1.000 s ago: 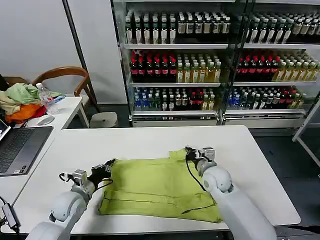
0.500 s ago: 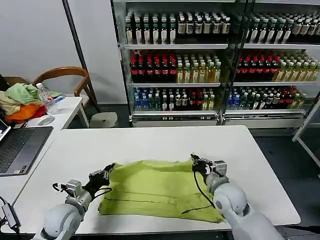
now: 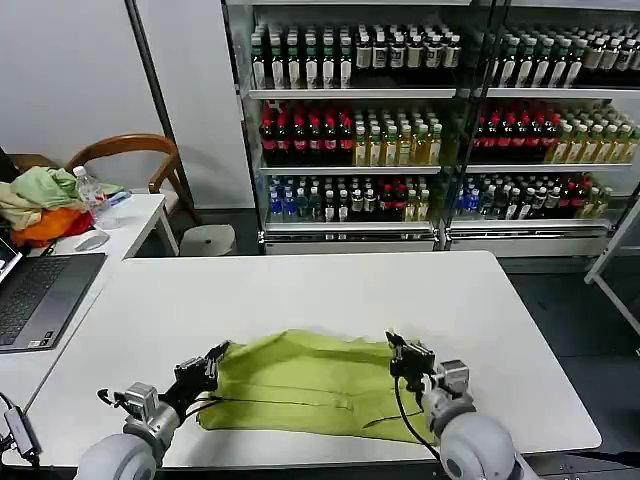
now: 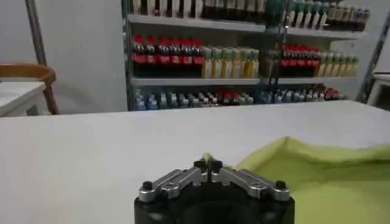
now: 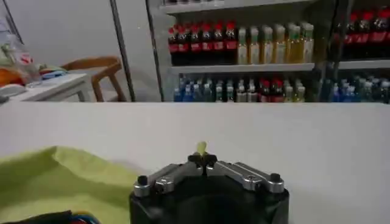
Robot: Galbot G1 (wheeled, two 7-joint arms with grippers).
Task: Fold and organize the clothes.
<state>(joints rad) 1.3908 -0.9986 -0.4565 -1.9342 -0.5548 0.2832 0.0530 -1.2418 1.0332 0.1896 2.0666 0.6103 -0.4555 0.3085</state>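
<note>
The clothes, a lime yellow-green T-shirt (image 3: 300,385), lies partly folded on the white table (image 3: 300,290) near its front edge. Its far edge is lifted and curled over towards me. My left gripper (image 3: 215,356) is shut on the shirt's far left corner, a sliver of green showing between its tips (image 4: 208,161). My right gripper (image 3: 395,343) is shut on the far right corner, and a small green tuft (image 5: 201,148) sticks out of its closed jaws. In the wrist views the shirt's fabric (image 4: 329,176) (image 5: 55,179) spreads beside each gripper.
A side table (image 3: 130,225) on the left holds a laptop (image 3: 40,295), a water bottle (image 3: 90,195) and a heap of pale green, beige and orange garments (image 3: 40,205). A wooden chair (image 3: 130,150) stands behind it. Drink shelves (image 3: 430,120) line the back wall.
Both grippers have pulled the shirt's far edge towards the table's front, holding its corners. The shirt's visible area has shrunk as the far half folds over the near half.
</note>
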